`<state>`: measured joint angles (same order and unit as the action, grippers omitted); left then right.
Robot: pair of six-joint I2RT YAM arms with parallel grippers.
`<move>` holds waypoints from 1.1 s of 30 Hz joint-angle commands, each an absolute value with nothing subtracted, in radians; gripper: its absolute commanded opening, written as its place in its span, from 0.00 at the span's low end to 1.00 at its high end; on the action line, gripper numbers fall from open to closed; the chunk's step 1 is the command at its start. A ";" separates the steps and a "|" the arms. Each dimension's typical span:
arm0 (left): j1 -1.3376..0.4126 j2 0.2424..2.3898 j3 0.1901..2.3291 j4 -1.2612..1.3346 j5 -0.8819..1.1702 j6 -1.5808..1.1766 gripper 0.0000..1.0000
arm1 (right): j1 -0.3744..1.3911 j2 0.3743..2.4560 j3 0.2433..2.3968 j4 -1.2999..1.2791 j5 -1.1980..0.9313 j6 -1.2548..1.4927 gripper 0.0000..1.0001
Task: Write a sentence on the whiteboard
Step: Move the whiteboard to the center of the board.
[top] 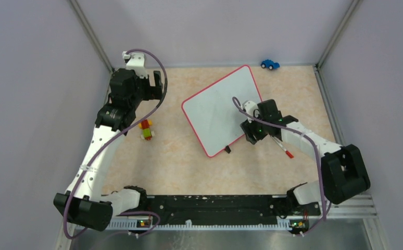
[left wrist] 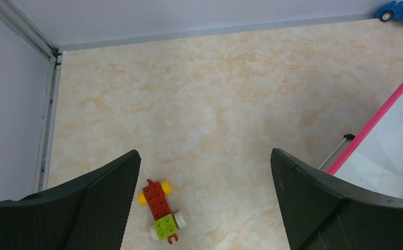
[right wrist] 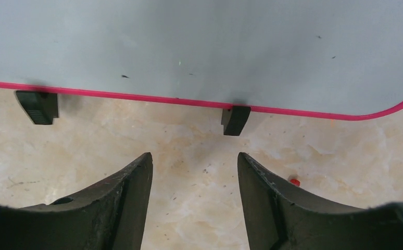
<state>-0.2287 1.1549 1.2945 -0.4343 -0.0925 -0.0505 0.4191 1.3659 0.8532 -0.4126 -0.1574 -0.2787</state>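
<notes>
Right gripper (right wrist: 194, 159) first: found low over the tabletop (right wrist: 189, 140), fingers (right wrist: 121, 203) apart, clamped on nothing. Spotted a marker (top: 282, 148) with a red tip just behind and to the right of those fingers, flat on the tabletop and free of them. Met two black feet (right wrist: 236, 120) just ahead of the fingertips, tucked under the near edge of the whiteboard (top: 220, 107). Saw that board rising beyond the feet at a tilt, its pink frame running across the full width ahead, its pale face flecked with a few dark specks.

Left gripper (left wrist: 204, 156) next: found raised above the tabletop, its own fingers (left wrist: 100, 208) spread wide, holding nothing. Noted a small brick toy (left wrist: 160, 211), red and green with yellow and white wheels, down on the tabletop just inside the left finger. Caught the board's pink edge off to the right of that gripper, apart from it. Made out a blue toy car (left wrist: 397, 10) farthest ahead and to the right, by the back wall.
</notes>
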 commanded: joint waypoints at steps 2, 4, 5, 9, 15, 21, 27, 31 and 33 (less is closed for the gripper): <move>-0.222 1.154 1.335 -0.408 -0.084 -0.052 0.99 | 0.375 1.444 0.914 -0.381 -0.196 -0.361 0.55; -0.223 1.154 1.333 -0.406 -0.086 -0.052 0.99 | 0.373 1.466 0.917 -0.362 -0.193 -0.370 0.54; -0.222 1.153 1.331 -0.404 -0.085 -0.051 0.99 | 0.373 1.478 0.918 -0.351 -0.190 -0.373 0.54; -0.222 1.157 1.324 -0.402 -0.081 -0.056 0.99 | 0.371 1.520 0.926 -0.299 -0.175 -0.382 0.52; -0.222 1.161 1.325 -0.400 -0.087 -0.057 0.99 | 0.368 1.592 0.927 -0.222 -0.150 -0.388 0.49; -0.222 1.165 1.320 -0.399 -0.088 -0.055 0.99 | 0.367 1.616 0.918 -0.204 -0.144 -0.388 0.29; -0.222 1.168 1.309 -0.396 -0.084 -0.063 0.99 | 0.364 1.553 0.842 -0.200 -0.116 -0.411 0.00; -0.222 1.175 1.307 -0.396 -0.084 -0.063 0.99 | 0.365 1.502 0.776 -0.219 -0.112 -0.432 0.00; -0.222 1.178 1.307 -0.396 -0.080 -0.066 0.99 | 0.364 1.480 0.747 -0.236 -0.103 -0.434 0.00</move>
<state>-0.2287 1.1721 1.2945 -0.4335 -0.0929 -0.0517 0.3679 1.5532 0.8062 -0.1974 -0.1215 -0.3637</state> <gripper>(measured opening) 0.987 0.107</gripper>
